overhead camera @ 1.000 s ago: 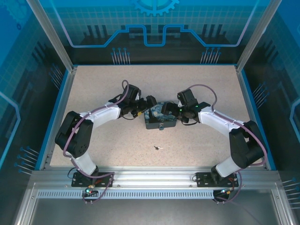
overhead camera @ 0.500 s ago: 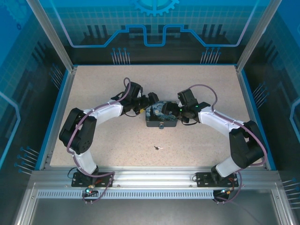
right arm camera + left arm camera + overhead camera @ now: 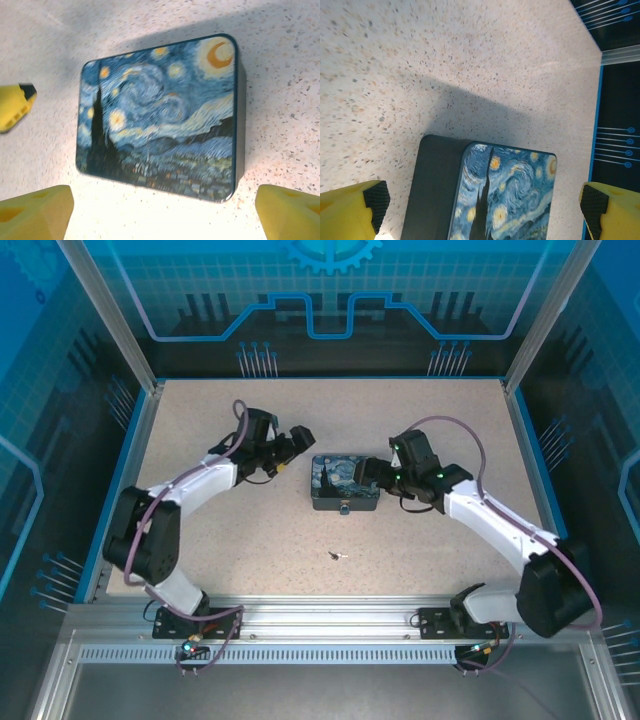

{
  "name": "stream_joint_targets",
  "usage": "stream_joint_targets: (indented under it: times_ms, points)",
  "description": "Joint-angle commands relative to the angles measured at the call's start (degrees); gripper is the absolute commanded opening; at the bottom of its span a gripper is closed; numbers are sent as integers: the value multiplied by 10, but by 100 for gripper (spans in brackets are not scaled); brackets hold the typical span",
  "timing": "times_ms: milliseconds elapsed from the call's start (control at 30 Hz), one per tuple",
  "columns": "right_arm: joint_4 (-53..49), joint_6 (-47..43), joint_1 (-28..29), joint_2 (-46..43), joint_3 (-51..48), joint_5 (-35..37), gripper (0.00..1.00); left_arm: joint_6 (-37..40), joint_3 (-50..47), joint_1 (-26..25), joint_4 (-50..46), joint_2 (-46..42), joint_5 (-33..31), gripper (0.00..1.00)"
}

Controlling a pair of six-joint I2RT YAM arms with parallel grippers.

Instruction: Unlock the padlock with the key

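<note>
The starry-night box [image 3: 343,483] lies mid-table. The padlock [image 3: 345,508] is a small metallic speck on its dark front wall. The key [image 3: 336,556] lies flat on the table, in front of the box and apart from both grippers. My left gripper [image 3: 298,441] hovers open, up and left of the box and clear of it. In the left wrist view the left gripper [image 3: 484,200] has the box [image 3: 502,192] below it. My right gripper [image 3: 369,473] stands open at the box's right end. In the right wrist view the right gripper [image 3: 165,212] is wide apart, just short of the box [image 3: 160,112].
The speckled table [image 3: 220,530] has blue edging [image 3: 128,445] and metal frame posts around it. A yellow finger [image 3: 14,106] of the left gripper shows beyond the box in the right wrist view. Both arm bases sit at the near rail [image 3: 330,620].
Both grippers have drawn back from the sides of the box: the left one up and to the left, the right one mainly higher above the table. Box and key have not moved.
</note>
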Motion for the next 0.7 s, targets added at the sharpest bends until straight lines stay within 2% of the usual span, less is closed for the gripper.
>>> stream_joint_targets:
  times_ms: [0,133,300,500,667]
  points:
    - [-48,-78,34,-23,-24,-30,90,24,-33,-1,-32,-51,12,99]
    - [-81,-151,94,-16,-19,-39,80,20,-65,0,-49,-90,11,99]
    - [-101,-236,174,39,-3,-28,68,18,-92,3,-64,-129,1,99]
    - [-95,-291,219,117,16,-3,48,23,-108,31,-88,-154,0,99]
    - [-98,-313,248,170,39,20,47,24,-126,63,-99,-175,6,99]
